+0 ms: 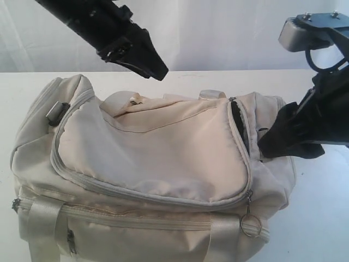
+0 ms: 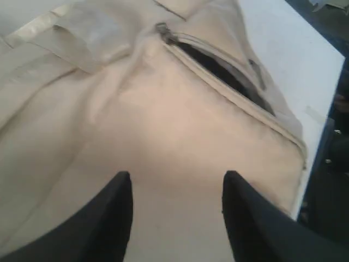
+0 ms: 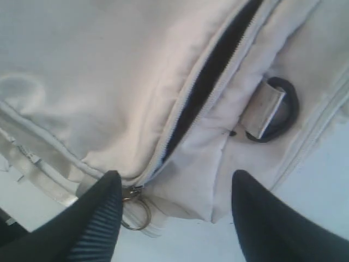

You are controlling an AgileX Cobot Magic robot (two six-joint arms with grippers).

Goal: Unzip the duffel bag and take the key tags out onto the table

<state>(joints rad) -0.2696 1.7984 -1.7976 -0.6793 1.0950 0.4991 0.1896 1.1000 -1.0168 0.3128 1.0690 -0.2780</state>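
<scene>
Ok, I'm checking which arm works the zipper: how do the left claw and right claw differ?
The left claw hangs above the bag, clear of it; the right claw hovers above the bag's right end. The left claw faces plain fabric; the right claw faces the zipper's ring pull and opened stretch. Both are open and empty.

Pale backdrop [image 1: 229,38], faint vertical folds; soft, even, bright light
</scene>
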